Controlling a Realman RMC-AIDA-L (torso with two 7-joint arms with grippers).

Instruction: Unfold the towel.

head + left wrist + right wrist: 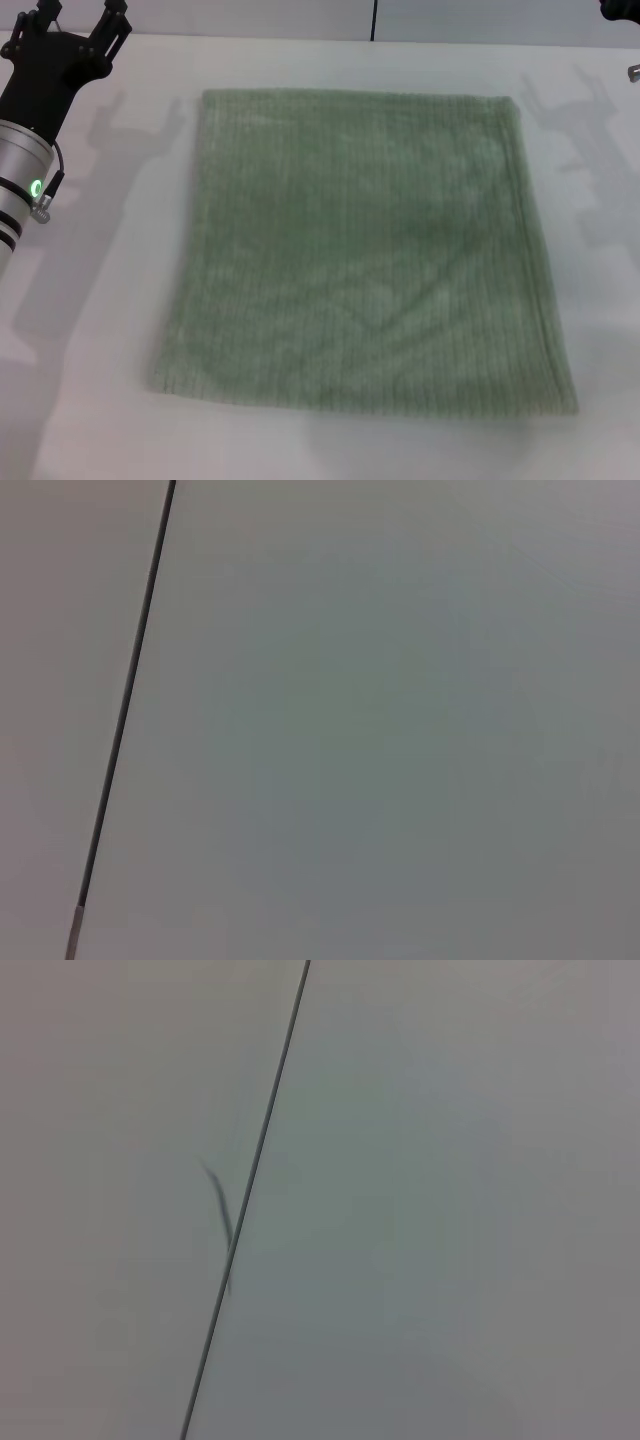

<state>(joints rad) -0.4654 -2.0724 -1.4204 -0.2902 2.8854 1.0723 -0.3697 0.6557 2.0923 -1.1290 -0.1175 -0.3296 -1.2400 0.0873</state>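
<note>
— Towel (pixel 360 250) first: where is it?
— Flat on the white counter (pixel 90 400), near edge to far hem, seemingly opened out already.
— And the arms?
— Left gripper (pixel 78 30) hovers beyond the far-left corner, fingers spread, holding nothing, probably parked clear. Right gripper: barely visible far right; cannot tell.

White table (pixel 100 300) observed, bearing faint shadows. Thin dark seam line (pixel 125 710) crosses a pale surface in both wrist views.
</note>
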